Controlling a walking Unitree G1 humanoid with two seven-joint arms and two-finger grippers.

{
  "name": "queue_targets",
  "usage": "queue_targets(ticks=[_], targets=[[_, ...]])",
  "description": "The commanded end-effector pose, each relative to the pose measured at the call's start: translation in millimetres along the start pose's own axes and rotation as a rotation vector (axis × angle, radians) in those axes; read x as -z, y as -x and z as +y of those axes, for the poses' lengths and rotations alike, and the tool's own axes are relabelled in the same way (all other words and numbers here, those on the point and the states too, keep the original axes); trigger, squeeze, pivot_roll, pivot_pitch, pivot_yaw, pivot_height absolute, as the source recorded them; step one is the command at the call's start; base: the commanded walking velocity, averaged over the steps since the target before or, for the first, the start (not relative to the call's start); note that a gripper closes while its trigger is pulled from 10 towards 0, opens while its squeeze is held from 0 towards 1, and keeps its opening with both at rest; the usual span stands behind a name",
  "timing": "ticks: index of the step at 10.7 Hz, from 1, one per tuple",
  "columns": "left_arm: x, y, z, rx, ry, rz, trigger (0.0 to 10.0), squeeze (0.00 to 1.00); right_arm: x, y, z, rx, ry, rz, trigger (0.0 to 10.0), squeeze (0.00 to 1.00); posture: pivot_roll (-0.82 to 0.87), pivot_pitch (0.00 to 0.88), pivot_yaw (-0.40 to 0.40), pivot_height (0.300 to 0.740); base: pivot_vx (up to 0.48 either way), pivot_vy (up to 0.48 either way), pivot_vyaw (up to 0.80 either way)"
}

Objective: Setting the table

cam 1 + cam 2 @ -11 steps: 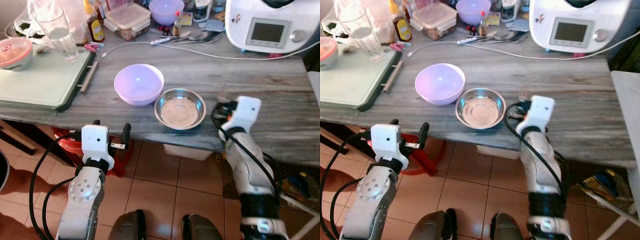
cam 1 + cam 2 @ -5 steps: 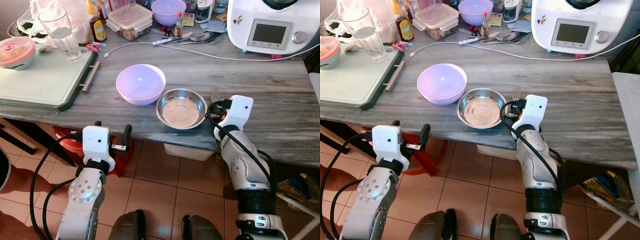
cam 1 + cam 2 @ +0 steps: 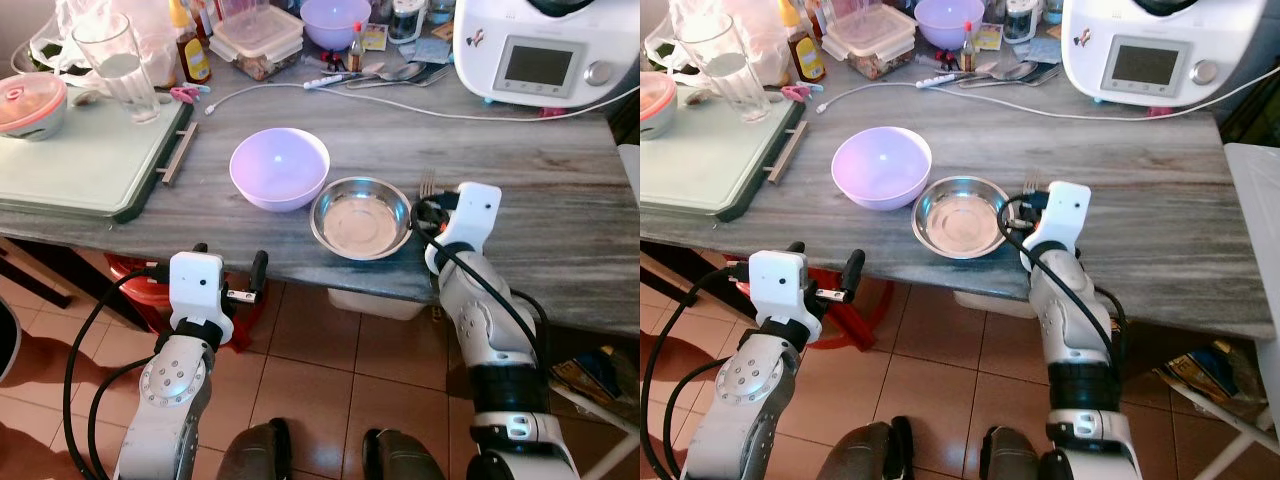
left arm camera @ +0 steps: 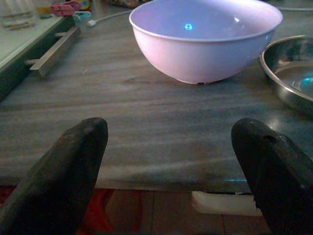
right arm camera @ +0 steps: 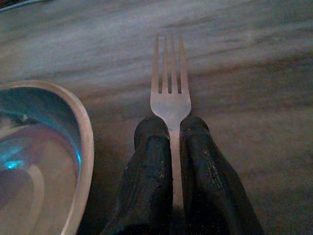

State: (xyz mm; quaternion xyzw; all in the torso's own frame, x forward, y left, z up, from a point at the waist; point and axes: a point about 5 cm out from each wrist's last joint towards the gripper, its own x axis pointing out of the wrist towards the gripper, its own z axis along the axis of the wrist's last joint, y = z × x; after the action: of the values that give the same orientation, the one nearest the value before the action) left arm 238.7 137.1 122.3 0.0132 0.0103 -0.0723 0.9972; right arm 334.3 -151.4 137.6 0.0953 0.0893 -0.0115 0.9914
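From the head, the right gripper point(image 3: 432, 212) hovered at the table point(image 3: 560, 200) edge just right of the steel bowl point(image 3: 361, 216), while the left gripper point(image 4: 171, 166) hung below, fingers spread. At the right wrist, both fingers point(image 5: 151, 166) pinched the fork point(image 5: 169, 83) by its handle; light, stiff and slick, it probably handled best there.

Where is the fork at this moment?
The fork is clamped in the right gripper over the table, just right of the steel bowl, tines pointing away from the robot.
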Motion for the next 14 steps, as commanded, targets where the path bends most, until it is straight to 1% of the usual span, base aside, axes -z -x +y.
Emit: queue_targets(ticks=[1,4,9,10,11,13,14], targets=[[-1.2,2.1,0.6,-0.003,-0.005,0.001,10.0,0.00,26.8,1.3,-7.2,0.035,0.000,0.121,10.0,0.00,0.04,0.200,0.062,0.740,0.000,0.000,0.00],[-1.2,2.5,-0.1,-0.001,-0.002,0.003,10.0,0.00,35.2,5.2,-3.3,0.021,0.013,0.162,10.0,0.00,0.04,0.203,0.059,0.740,0.000,0.000,0.00],[-0.8,1.2,-0.8,0.001,0.001,0.004,10.0,0.00,44.8,15.4,-12.4,0.033,0.055,0.206,10.0,0.00,0.03,0.202,0.058,0.740,0.000,0.000,0.00],[-0.7,1.0,-0.9,0.002,0.001,0.004,10.0,0.00,45.5,16.2,-12.8,0.035,0.055,0.210,10.0,0.29,0.03,0.200,0.058,0.740,0.000,0.000,0.00],[-0.8,0.7,-1.1,0.001,0.001,0.003,10.0,0.00,45.6,16.9,-12.7,0.036,0.056,0.212,10.0,1.00,0.04,0.199,0.057,0.740,0.000,0.000,0.00],[-0.9,0.3,-0.9,0.000,0.001,0.001,10.0,0.00,44.0,17.1,-12.2,0.034,0.058,0.204,10.0,1.00,0.04,0.199,0.056,0.740,0.000,0.000,0.00],[-1.0,0.3,-0.7,0.000,0.001,0.001,10.0,0.00,41.1,16.7,-12.2,0.033,0.075,0.185,10.0,1.00,0.03,0.198,0.056,0.740,0.000,0.000,0.00]])
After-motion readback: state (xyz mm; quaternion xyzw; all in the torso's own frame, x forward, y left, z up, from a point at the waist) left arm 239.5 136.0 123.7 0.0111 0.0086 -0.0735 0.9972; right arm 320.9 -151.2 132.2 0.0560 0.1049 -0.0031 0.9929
